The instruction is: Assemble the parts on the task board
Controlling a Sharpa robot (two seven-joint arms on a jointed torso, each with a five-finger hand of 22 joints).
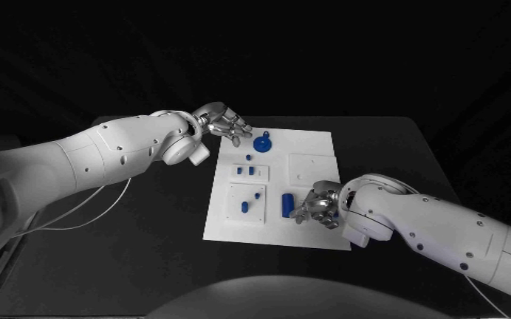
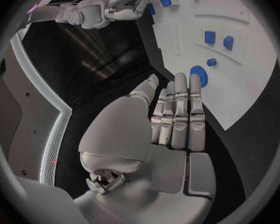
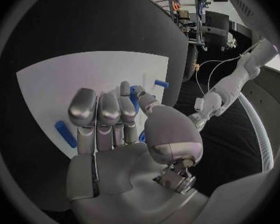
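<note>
A: Which part is up next, and where does it lie?

B: My guess is the long blue bar (image 1: 287, 203); it lies flat on the task board (image 1: 309, 142), just beside the right hand (image 1: 320, 205), on that hand's inner side toward the board's middle; in the right wrist view a blue bar (image 3: 65, 133) shows just past the fingertips (image 3: 84, 107), though I cannot say for sure it is the same piece.

A: How does its long axis run?

B: Roughly along the board's length, away from the robot; so it runs alongside the right hand's fingers, not across them.

A: And that hand's state?

B: Fingers curled, close together side by side, nothing between them and the thumb; it holds nothing that I can see.

A: The left hand?

B: The left hand (image 1: 221, 123) sits at the board's far corner; its fingers (image 2: 180, 102) are straight and close together, empty, with the round blue disc (image 1: 263, 142) just beyond their tips and a small blue knob (image 2: 211, 62) near it.

A: So which arm is nearer the bar?

B: The right, plainly; the left is well apart from it; I judge the right hand must shift sideways onto the bar and close across its narrow width.
</note>
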